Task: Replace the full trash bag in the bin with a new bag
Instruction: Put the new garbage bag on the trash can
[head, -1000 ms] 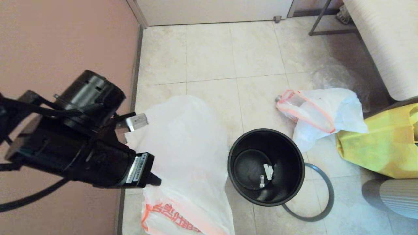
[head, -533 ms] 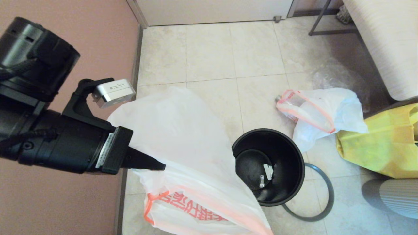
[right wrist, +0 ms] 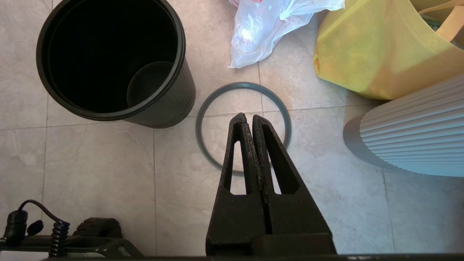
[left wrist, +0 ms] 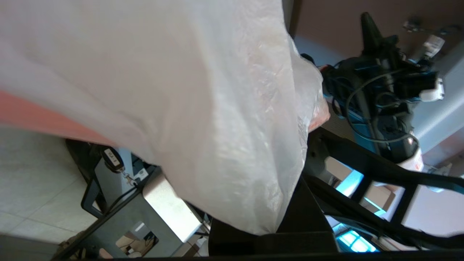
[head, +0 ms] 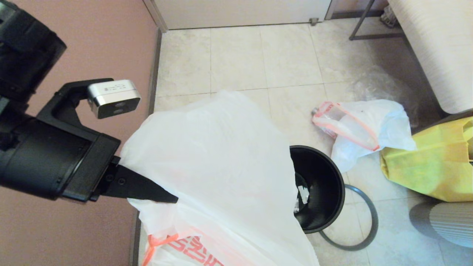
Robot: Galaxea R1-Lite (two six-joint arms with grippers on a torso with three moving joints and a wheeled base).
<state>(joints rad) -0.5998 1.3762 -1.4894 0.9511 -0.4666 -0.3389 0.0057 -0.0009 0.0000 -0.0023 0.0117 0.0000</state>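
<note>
Hanging from the left gripper (head: 173,200), jaws pinched tight on its film, the new bag (head: 214,173) billows above the floor and overlaps the near side of the bin (head: 325,192). Bin emptied, then, but not yet lined, and the grey hoop (head: 364,221) lies on the tiles beside it. The right gripper (right wrist: 249,121), jaws pressed together on nothing, points down over that hoop. Farther off, the full trash bag (head: 360,127) lies discarded.

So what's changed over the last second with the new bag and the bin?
The left gripper, shut on the new bag, has lifted it so it now billows in front of the bin, hiding its left side. The bin, grey hoop, full bag and right gripper stayed put.
</note>
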